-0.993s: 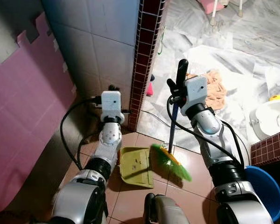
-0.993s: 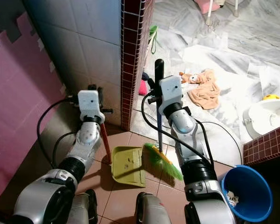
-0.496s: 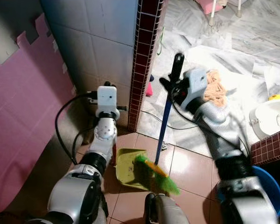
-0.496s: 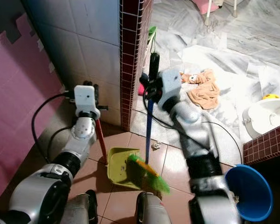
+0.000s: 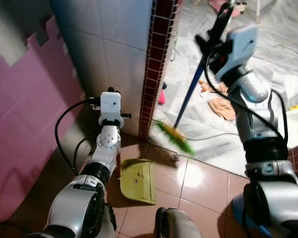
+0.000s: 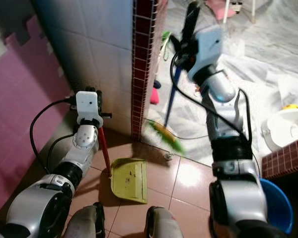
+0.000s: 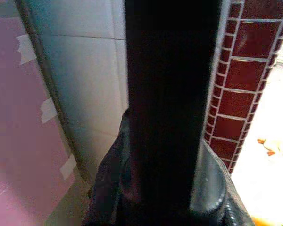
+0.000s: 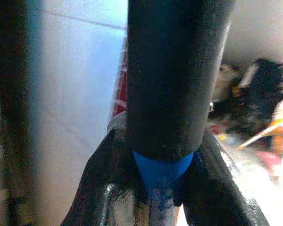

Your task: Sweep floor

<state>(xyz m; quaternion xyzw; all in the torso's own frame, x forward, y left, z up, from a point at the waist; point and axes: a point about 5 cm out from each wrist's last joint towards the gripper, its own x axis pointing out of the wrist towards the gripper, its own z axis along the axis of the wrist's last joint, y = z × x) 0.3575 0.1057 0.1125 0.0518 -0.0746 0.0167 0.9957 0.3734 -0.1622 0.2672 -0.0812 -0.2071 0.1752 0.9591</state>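
My right gripper [image 5: 213, 41] is raised high and shut on the black grip [image 8: 172, 75] of a blue-handled broom [image 5: 189, 96]. The broom's green and orange bristle head [image 5: 175, 137] hangs tilted over the edge of the marble floor, close to the red-tiled pillar. A yellow-green dustpan [image 5: 137, 181] lies flat on the brown tiles below. Its red handle [image 6: 103, 150] rises to my left gripper [image 5: 110, 96], which is shut on the handle's black grip [image 7: 167, 108]. A small scrap of litter [image 5: 176, 158] lies between the dustpan and the broom head.
The dark red tiled pillar [image 5: 156, 64] stands just beyond the dustpan, with a pink foam mat [image 5: 25, 124] along the left wall. A blue bucket [image 6: 280, 208] sits at the right, below a white basin [image 6: 283, 133]. An orange cloth [image 5: 219, 106] and a cable [image 5: 216, 136] lie on the marble floor.
The right arm has lifted the broom and swung its head off the dustpan, away toward the marble floor by the pillar. The dustpan has stayed in the left gripper.
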